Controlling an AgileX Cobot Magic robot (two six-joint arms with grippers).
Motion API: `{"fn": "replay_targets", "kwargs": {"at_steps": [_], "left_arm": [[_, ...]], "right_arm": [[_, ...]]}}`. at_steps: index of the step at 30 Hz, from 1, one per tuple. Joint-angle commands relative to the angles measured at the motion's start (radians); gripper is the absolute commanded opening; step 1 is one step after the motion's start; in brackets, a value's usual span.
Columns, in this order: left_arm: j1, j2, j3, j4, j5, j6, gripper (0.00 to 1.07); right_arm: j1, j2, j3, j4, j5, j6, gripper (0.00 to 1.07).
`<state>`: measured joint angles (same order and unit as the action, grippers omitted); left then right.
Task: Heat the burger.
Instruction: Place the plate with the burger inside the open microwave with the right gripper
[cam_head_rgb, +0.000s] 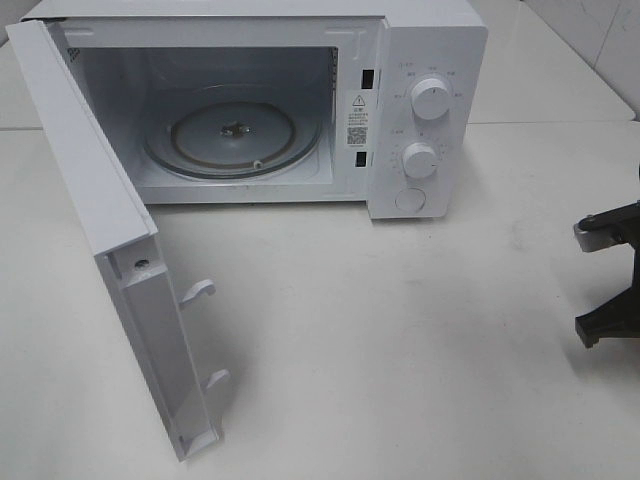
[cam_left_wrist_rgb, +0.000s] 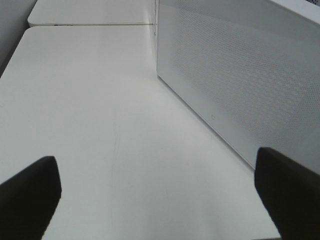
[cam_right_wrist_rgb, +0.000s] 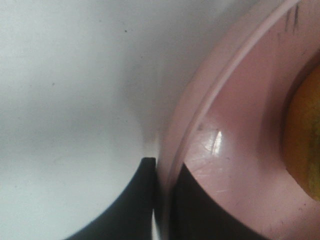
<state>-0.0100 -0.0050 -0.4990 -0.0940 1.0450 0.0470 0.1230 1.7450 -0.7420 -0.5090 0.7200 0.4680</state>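
Observation:
In the right wrist view, only a sliver of the burger shows: a golden-yellow edge lying on a pink plate. My right gripper is shut on the plate's rim, one black finger outside it and the other inside. In the exterior high view, burger and plate are out of frame; only part of the right arm shows at the right edge. My left gripper stands open above bare table, nothing between its fingers.
The white microwave stands at the back with its door swung wide toward the front left. Its glass turntable holds nothing. A dotted white microwave panel rises close beside the left gripper.

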Motion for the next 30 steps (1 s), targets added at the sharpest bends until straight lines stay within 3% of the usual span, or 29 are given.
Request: {"fn": "replay_targets", "kwargs": {"at_steps": [1, 15, 30], "left_arm": [[-0.003, -0.022, 0.002, -0.004, -0.008, -0.002, 1.01], [-0.003, -0.022, 0.002, -0.004, -0.008, -0.002, 1.01], [-0.003, -0.022, 0.002, -0.004, -0.008, -0.002, 1.01]], "right_arm": [[0.038, -0.003, 0.004, -0.061, 0.04, 0.036, 0.0], [0.138, -0.011, 0.004, -0.121, 0.151, 0.085, 0.0], [0.21, -0.18, 0.073, -0.135, 0.18, 0.114, 0.0]]}}
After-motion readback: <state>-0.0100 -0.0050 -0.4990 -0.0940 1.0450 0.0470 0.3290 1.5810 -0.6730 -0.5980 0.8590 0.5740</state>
